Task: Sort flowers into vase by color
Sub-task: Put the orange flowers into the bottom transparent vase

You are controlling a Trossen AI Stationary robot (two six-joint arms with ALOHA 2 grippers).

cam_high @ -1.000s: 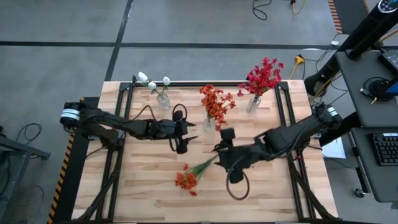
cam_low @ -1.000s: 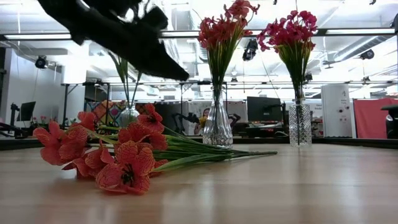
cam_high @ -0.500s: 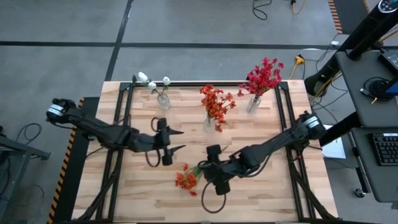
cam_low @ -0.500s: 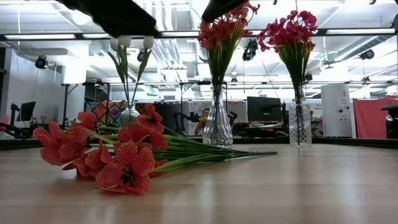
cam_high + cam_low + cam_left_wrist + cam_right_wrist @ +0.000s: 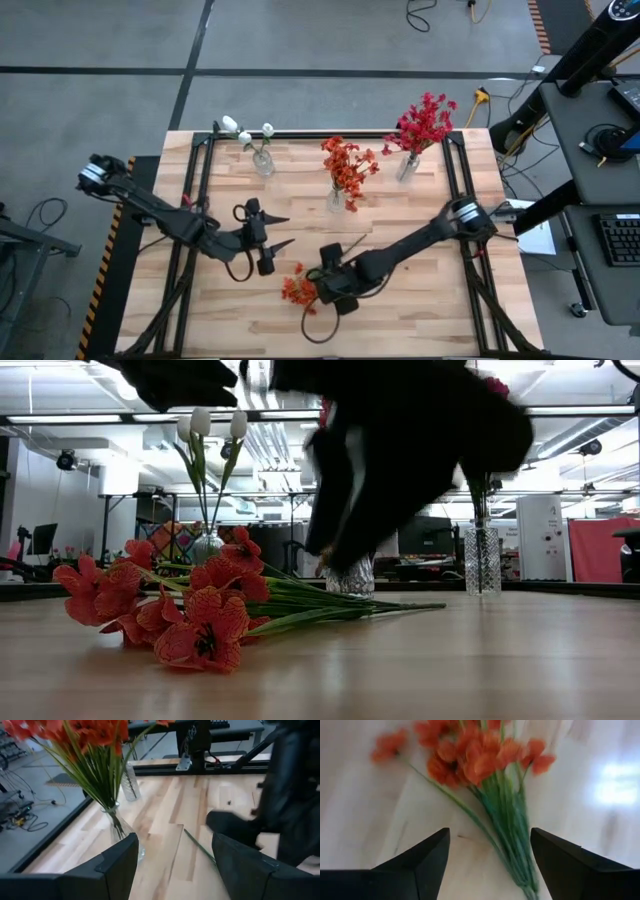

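Hovering spread-fingered over the loose orange spray (image 5: 300, 288) lying flat on the table's (image 5: 440, 320) front, the right gripper (image 5: 318, 288) grips nothing; the left gripper (image 5: 275, 232), also parted, waits just left. White (image 5: 247, 133), orange (image 5: 346, 165) and red (image 5: 424, 122) bunches already stand in vases; only this spray seems left.

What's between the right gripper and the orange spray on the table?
Nothing visible. The right gripper is open directly over the orange spray, and its wrist view shows only bare wood around the stems between the fingers. The left gripper waits off to one side.
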